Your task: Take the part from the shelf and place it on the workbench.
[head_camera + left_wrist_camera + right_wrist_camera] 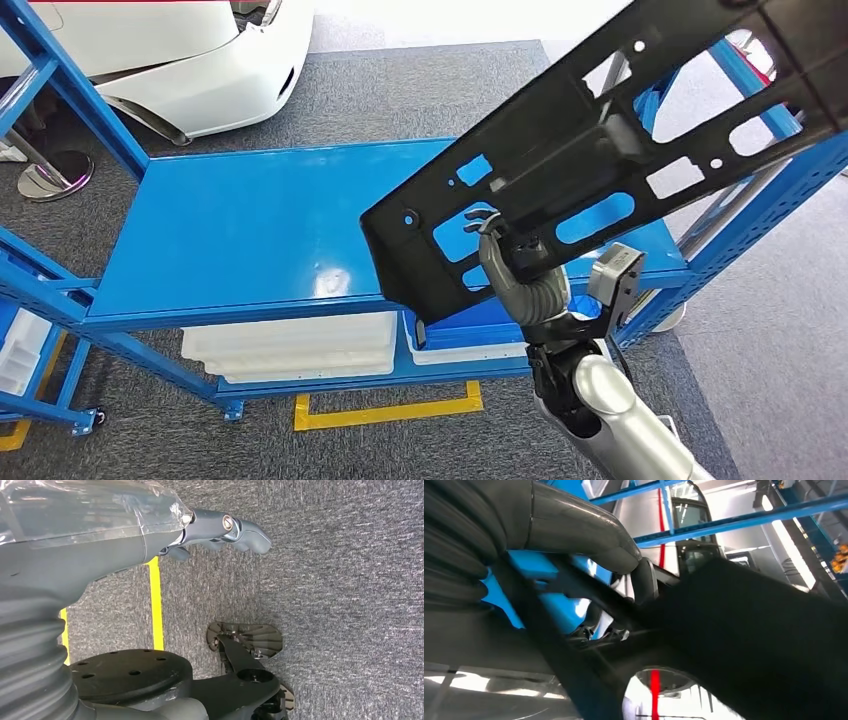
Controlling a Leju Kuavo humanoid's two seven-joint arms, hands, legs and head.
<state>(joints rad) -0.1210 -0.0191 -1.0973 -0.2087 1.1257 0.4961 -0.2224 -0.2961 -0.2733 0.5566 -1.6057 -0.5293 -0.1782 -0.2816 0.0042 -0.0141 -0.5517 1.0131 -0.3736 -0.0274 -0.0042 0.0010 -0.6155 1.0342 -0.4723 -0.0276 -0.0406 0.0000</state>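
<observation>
The right robot hand [515, 275] grips the black part [600, 160], lifted above the blue counter's [250, 230] right edge; setting down remains. The left robot hand [220, 530] hangs empty, fingers loosely apart.

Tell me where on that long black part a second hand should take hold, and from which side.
Probably the far upper stretch of the black part, from underneath. The right hand grips it near its lower end over the blue shelf, so most of the tilted length hangs unsupported; the slotted cutouts there offer edges for fingers.
</observation>
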